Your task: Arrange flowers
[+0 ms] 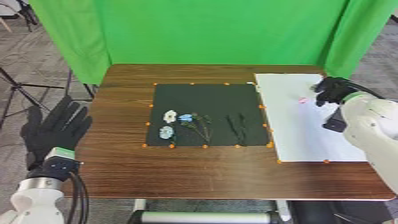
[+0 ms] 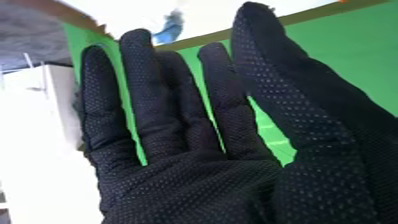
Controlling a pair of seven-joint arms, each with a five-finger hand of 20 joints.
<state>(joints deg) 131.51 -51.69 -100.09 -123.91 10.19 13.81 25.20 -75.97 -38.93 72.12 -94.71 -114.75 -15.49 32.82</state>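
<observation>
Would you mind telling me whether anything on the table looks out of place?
Nothing looks clearly wrong. The small pink piece lies on the white sheet, apart from the flowers on the black mat, perhaps intentionally.

Table [image 1: 187, 175]: brown wood, slight sheen. Mat [image 1: 204, 96]: black, matt, smooth. Curtain [image 1: 222, 35]: matt green cloth. Right robot hand [image 1: 332, 91]: black cloth, dotted texture.

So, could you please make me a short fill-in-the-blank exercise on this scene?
The flowers lie on a ____ mat. In the head view, the mat is to the ____ of the white sheet. The hand by the sheet is the robot's ____ one. The curtain behind the table is ____.

Missing words: black; left; right; green.
</observation>
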